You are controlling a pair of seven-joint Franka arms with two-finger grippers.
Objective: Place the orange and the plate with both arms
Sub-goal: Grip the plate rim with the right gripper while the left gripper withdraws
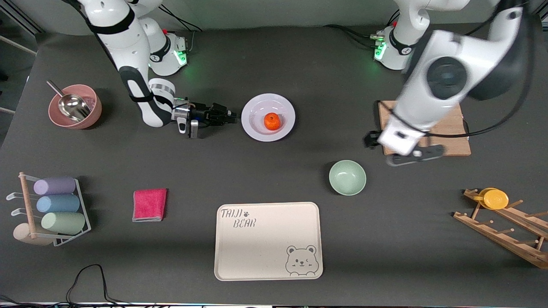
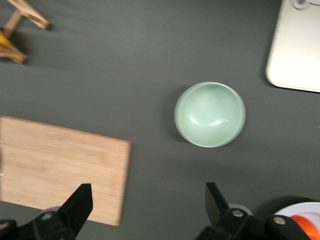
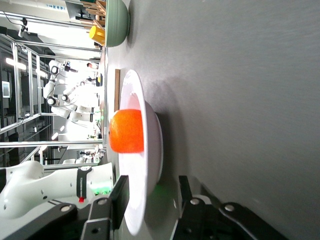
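Even overhead light (soft shadows), slight blur

place: robotics lab | evidence: metal racks (image 3: 30, 95), more robot arms (image 3: 62, 100), cabled dark table (image 1: 274, 171)

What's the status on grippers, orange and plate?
Right gripper just short of plate rim. Left gripper open over table beside cutting board. Orange on plate. Nothing in the way.

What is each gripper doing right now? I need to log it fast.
Left gripper: open, empty, over the table by the cutting board.
Right gripper: fingers just short of the plate rim; no grip yet.
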